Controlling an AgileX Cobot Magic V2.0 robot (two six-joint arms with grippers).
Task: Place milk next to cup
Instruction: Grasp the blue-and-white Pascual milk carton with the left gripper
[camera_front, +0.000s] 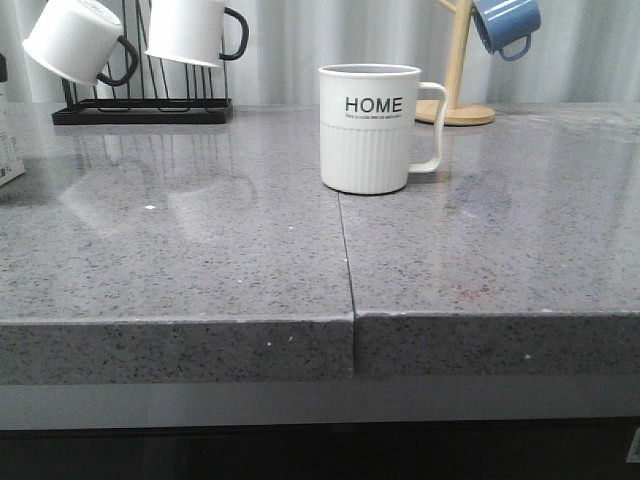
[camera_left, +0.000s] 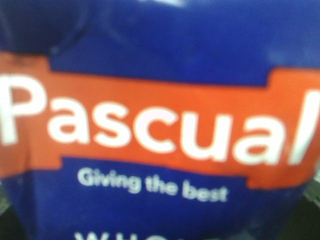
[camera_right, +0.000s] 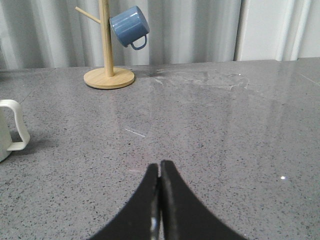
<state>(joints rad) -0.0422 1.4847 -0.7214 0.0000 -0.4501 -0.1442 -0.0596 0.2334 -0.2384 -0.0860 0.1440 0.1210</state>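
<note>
My right gripper (camera_right: 159, 200) is closed, empty; left unseen behind the milk (camera_left: 160, 120), which could topple the cup (camera_front: 368, 128).

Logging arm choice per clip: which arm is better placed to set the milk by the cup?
Left. The milk fills its wrist view, right at that gripper. The right gripper is shut on nothing, beyond the cup's handle side.

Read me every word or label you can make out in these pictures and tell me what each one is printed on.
"HOME": black letters on the white cup.
A line of tiny print just under "HOME": too small to read.
"Pascual": white letters on an orange band on the milk carton, filling the left wrist view.
"Giving the best": smaller white print under that band.
"WHO...": cut off at the picture's edge.
Nothing readable in the right wrist view.
</note>
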